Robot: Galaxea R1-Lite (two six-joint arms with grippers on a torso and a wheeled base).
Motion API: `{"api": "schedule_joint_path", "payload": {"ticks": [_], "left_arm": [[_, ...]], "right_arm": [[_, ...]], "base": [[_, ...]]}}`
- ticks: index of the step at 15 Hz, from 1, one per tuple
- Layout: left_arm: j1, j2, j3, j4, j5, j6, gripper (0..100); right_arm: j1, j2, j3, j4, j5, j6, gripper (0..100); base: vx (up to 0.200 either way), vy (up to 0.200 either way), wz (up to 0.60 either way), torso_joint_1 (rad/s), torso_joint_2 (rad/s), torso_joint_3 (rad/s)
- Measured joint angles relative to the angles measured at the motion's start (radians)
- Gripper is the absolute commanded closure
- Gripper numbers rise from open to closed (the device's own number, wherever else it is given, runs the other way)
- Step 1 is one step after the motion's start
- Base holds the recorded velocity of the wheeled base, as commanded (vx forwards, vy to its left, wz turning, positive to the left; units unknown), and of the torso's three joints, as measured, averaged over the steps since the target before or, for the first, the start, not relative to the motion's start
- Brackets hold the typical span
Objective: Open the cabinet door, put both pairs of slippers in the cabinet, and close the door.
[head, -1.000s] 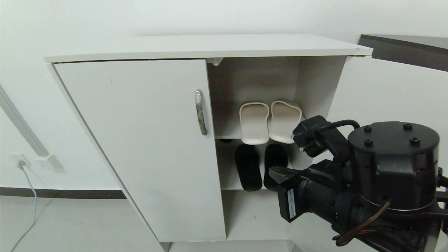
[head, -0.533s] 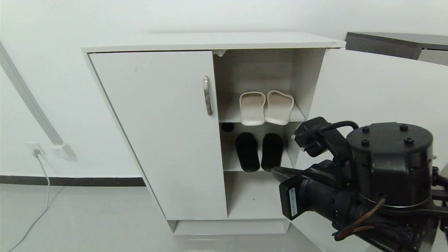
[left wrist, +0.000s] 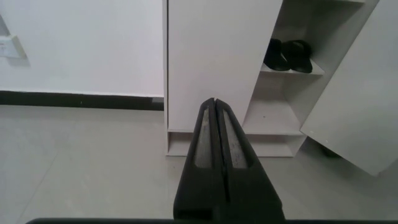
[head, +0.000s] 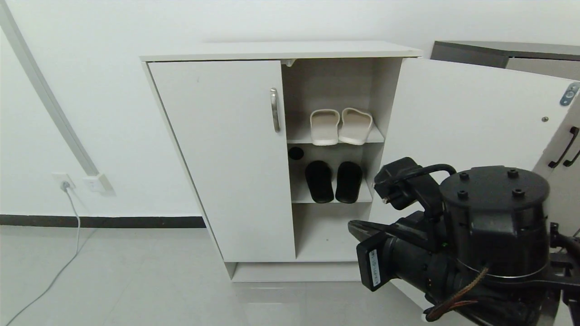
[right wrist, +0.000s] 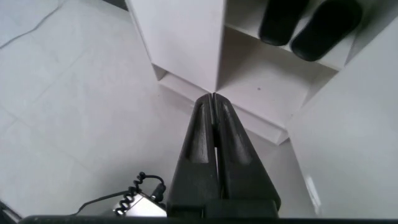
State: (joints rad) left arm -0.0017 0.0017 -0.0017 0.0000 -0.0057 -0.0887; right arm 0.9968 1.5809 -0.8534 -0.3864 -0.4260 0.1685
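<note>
- Left door (head: pixel 222 158): white and flat, shut against the cabinet (head: pixel 281 50), with an upright metal handle (head: pixel 274 116) at its inner edge.
- Left fingers (left wrist: pixel 203 143): pressed together, holding nothing. They sit low over the floor (left wrist: pixel 81 168) in front of the cabinet, well apart from it.
- White slippers (head: pixel 340 127): a pale open-toed pair, side by side on the upper shelf of the open right half, with their ends at the shelf's front edge. This pair looks done.
- Black slippers (head: pixel 333 181): a dark pair, side by side on the middle shelf directly under the white pair. This pair looks done too. The bottom compartment under them holds nothing.
- Right fingers (right wrist: pixel 202 137): pressed together, holding nothing. They hang above the floor just in front of the cabinet's base, below the black pair.
- Right door (head: pixel 462 113): swung wide open to the right, its plain white inner face turned toward the camera.
- Progress, as a judgement: opening the door and stowing both pairs appear finished. What is left is to swing the right door shut, and no fingers touch it yet.
</note>
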Motion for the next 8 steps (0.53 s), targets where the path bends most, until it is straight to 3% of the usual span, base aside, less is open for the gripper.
{"api": "schedule_joint_path", "payload": {"ticks": [8], "left_arm": [[0.0, 0.0, 0.0, 0.0, 0.001, 0.0, 100]], "right_arm": [[-0.011, 0.014, 0.004, -0.015, -0.003, -0.001, 100]], "base": [[0.0, 0.0, 0.0, 0.0, 0.0, 0.0]]}}
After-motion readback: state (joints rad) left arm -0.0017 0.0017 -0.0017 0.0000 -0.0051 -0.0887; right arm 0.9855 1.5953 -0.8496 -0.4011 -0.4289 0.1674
